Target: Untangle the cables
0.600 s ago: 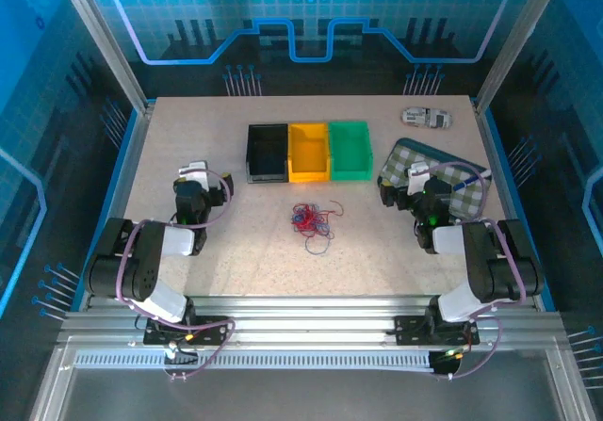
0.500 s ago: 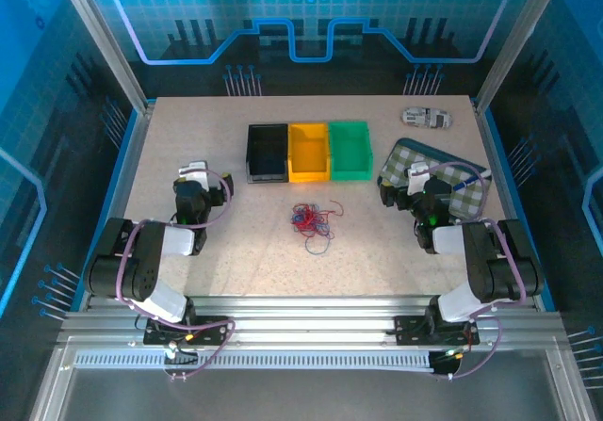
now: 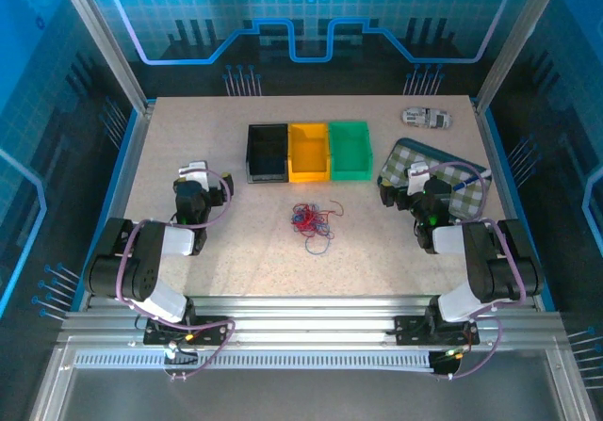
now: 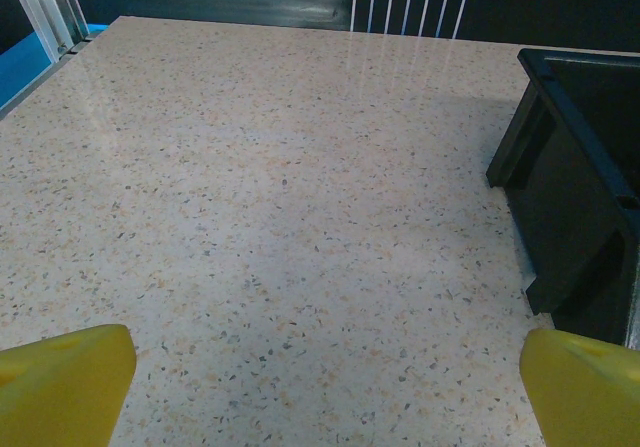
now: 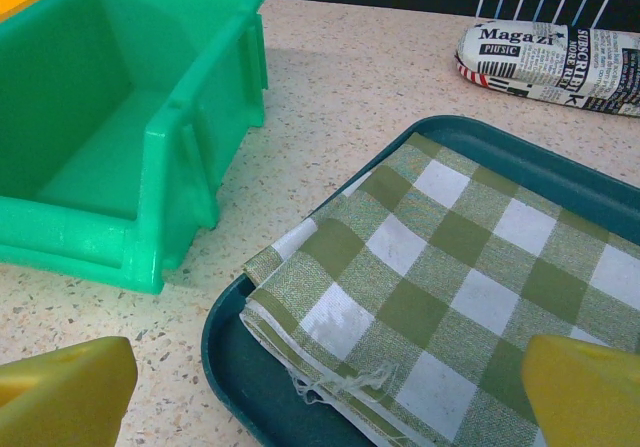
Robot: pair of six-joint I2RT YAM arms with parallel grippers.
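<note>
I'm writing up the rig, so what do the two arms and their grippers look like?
The left arm and right arm are black with white link covers, lilac cables looping along them. The left gripper and right gripper have yellow fingertips.

The cables (image 3: pixel 310 221) lie in one small, loose clump of thin wires, flat on the speckled table (image 3: pixel 236 251). They sit about midway between its left and right sides, near the yellow bin (image 3: pixel 308 153) on its near side but apart from it. The denser upper part is mostly red with blue threaded through, a blue-purple loop trails toward the near edge, and a red strand curls off to the right; the wires are too fine to count.
</note>
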